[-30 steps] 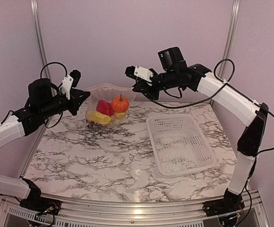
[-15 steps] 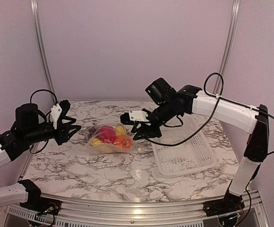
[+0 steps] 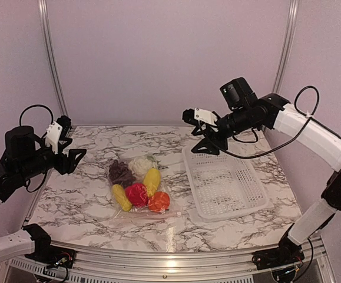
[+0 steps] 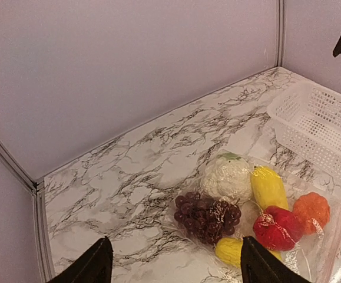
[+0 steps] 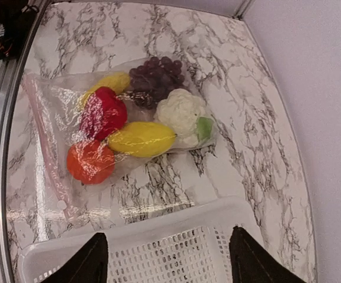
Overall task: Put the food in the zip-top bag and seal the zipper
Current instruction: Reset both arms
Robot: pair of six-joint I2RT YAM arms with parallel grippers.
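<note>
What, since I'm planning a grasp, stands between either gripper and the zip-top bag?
Nothing visible. The zip-top bag lies flat on the table; the open left gripper hangs to its left, the open right gripper above the far corner of the basket.

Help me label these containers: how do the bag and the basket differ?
The bag is clear, crinkly film; the basket is white rigid lattice. The bag holds the food; the basket is empty. The bag lies flat; the basket stands open-topped. Both rest on the table.
</note>
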